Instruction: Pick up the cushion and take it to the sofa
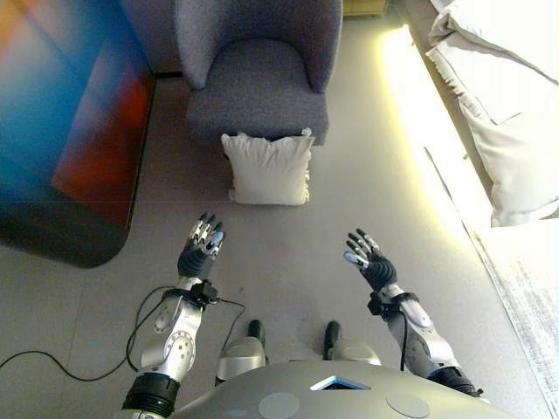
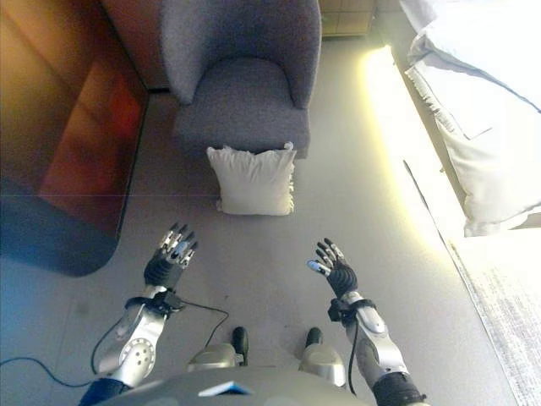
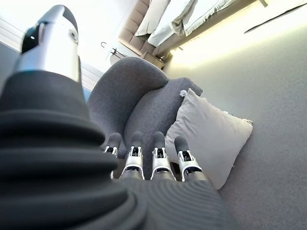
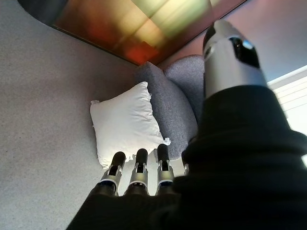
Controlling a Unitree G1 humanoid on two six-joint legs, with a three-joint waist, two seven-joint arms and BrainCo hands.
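Your left hand (image 1: 199,253) and right hand (image 1: 374,264), both spread wide and empty, should flank the cushion (image 1: 268,168) at upper centre, propped against the armchair (image 1: 258,87), and squeeze its sides evenly.

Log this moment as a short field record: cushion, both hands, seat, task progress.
cushion: white cushion on the floor, leaning against the front of the grey armchair
left hand: open, fingers straight, short of the cushion, holding nothing
right hand: open, short of the cushion, holding nothing
surroundings: bed with white bedding on the robot's right
progress: cushion not yet picked up
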